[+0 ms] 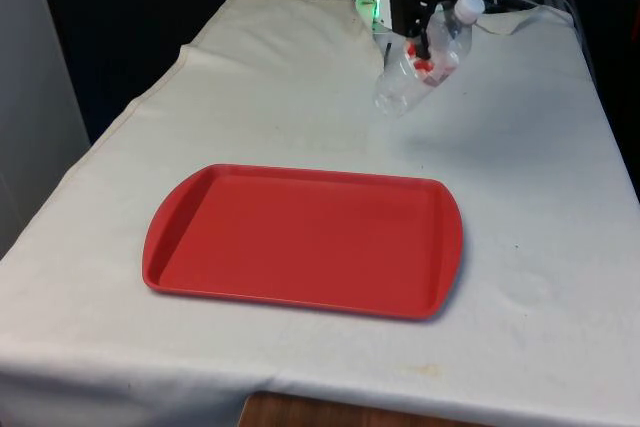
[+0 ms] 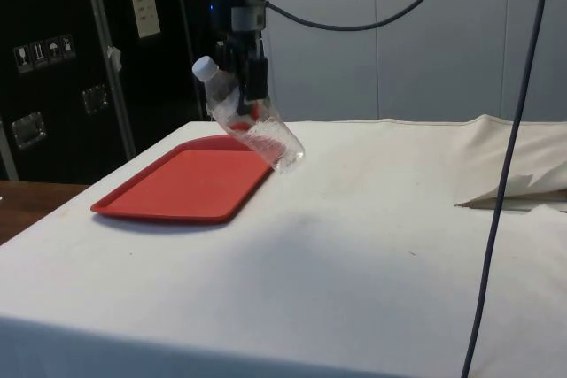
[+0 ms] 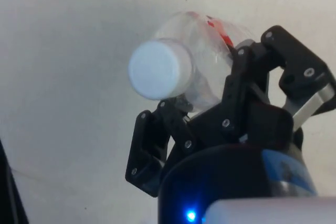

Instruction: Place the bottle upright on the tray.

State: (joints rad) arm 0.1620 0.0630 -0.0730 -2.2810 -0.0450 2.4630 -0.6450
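A clear plastic bottle point(image 1: 420, 65) with a white cap and a red label hangs tilted in the air above the cloth, cap up and toward the front view's right. My gripper point(image 1: 424, 45) is shut on the bottle's upper body. In the side view the bottle point(image 2: 257, 127) leans with its cap to the left and its base low, beyond the tray's far end, held by the gripper point(image 2: 250, 86). The wrist view shows the white cap of the bottle point(image 3: 160, 69) close to the camera beside the fingers point(image 3: 247, 72). The red tray point(image 1: 305, 239) lies flat on the near half of the table, nothing on it.
White cloth covers the table point(image 1: 520, 177). A fold of cloth and cables point(image 1: 510, 7) lie at the far right corner. In the side view a dark cable point(image 2: 509, 174) hangs down at the right over a raised fold of cloth point(image 2: 518, 185).
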